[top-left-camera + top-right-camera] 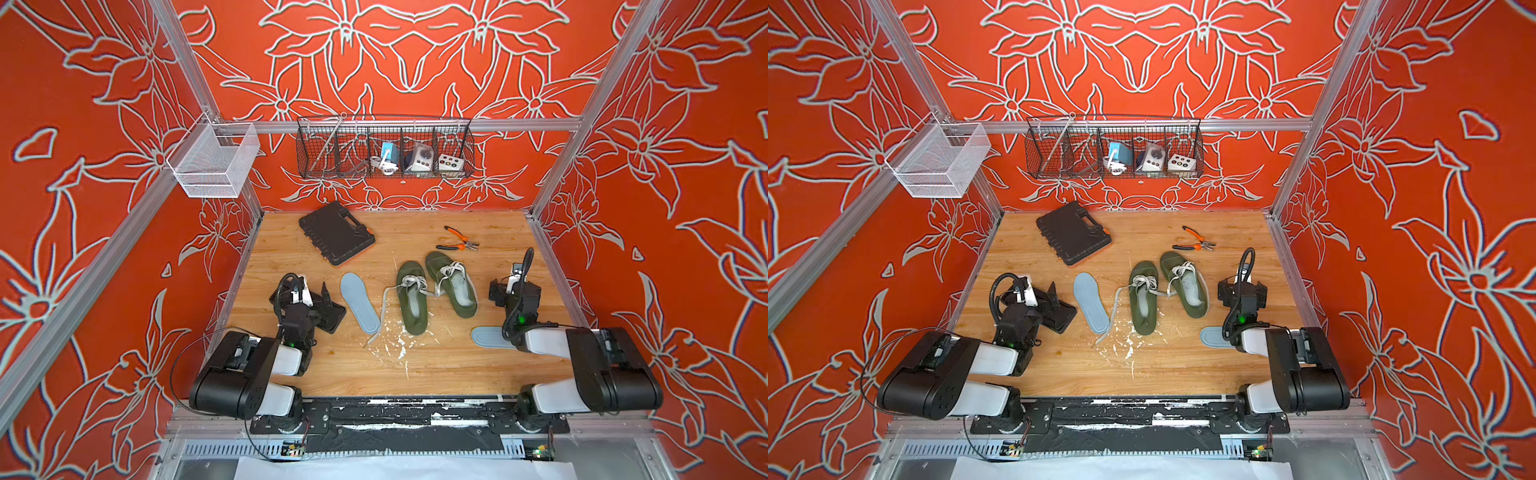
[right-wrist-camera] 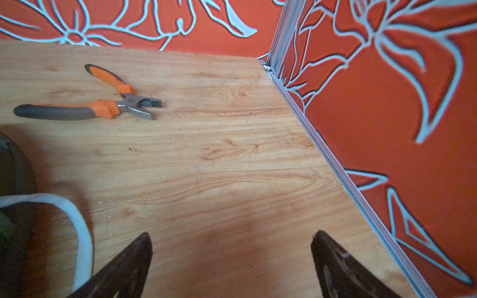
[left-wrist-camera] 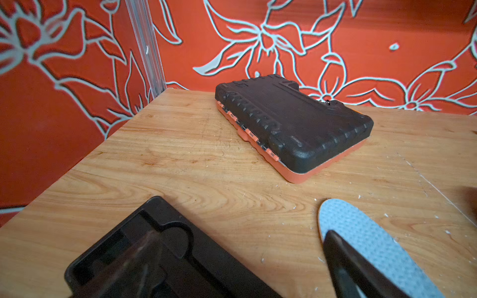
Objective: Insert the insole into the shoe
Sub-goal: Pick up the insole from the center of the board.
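In both top views a pale, grained wooden table (image 1: pixel 436 370), flecked with white chips (image 1: pixel 395 343) near the front, carries two olive-green fabric shoes. One shoe (image 1: pixel 411 309) and a second shoe (image 1: pixel 457 291) lie just beside each other, toes away from the arms, with flat pale laces (image 1: pixel 409 283) bunched over the tongues. Two grey-blue insoles lie flat outside the shoes. The insole (image 1: pixel 359 303), long and rounded, is left of the shoes and apart from them; a second insole (image 1: pixel 486 336) is partly hidden under the right arm. One ribbed black tool case (image 1: pixel 336 232) and one pair of pliers (image 1: pixel 459 242) sit further back. In the left wrist view the left gripper (image 3: pixel 238 240) is spread wide with nothing in it, one dark finger over a moulded black tray (image 3: pixel 180 258) and the other over the insole's dimpled surface. The case shows an orange base and clips. In the right wrist view the right gripper (image 2: pixel 232 237) is equally wide and empty over bare wood. The orange-and-grey-handled pliers lie ahead, steel nose parted. A blurred dark form at the edge is probably a shoe, with one of the laces looping beside it.
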Motion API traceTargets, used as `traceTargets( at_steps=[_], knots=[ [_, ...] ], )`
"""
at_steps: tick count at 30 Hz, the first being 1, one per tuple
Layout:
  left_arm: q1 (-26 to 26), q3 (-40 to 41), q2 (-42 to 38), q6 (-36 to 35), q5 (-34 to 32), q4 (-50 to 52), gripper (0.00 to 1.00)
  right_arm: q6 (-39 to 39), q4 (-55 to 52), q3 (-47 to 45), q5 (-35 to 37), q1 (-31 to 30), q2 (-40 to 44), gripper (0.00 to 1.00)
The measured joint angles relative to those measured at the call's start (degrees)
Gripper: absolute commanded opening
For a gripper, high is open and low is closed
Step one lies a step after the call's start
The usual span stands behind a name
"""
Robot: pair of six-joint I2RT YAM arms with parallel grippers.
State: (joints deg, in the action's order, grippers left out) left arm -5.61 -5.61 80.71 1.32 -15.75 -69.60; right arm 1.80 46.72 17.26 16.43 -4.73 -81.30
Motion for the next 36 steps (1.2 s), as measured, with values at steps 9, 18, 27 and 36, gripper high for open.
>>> traceTargets(
  at_steps=[9,18,27,36],
  knots=[
    [0.0,0.0,0.0,0.0,0.0,0.0,0.97,0.0,0.0,0.0,0.0,0.0,0.0,0.98],
    [0.0,0.0,0.0,0.0,0.4,0.0,0.97,0.0,0.0,0.0,0.0,0.0,0.0,0.98],
    [0.0,-8.6,-4.9,1.4,-3.3,14.1,0.98,0.7,-15.0,4.4,1.1,0.0,9.3,0.98],
    [0.1,-22.9,-12.9,7.6,-5.5,37.7,0.97,4.6,-36.3,19.0,3.1,-0.6,22.1,0.98]
  ],
)
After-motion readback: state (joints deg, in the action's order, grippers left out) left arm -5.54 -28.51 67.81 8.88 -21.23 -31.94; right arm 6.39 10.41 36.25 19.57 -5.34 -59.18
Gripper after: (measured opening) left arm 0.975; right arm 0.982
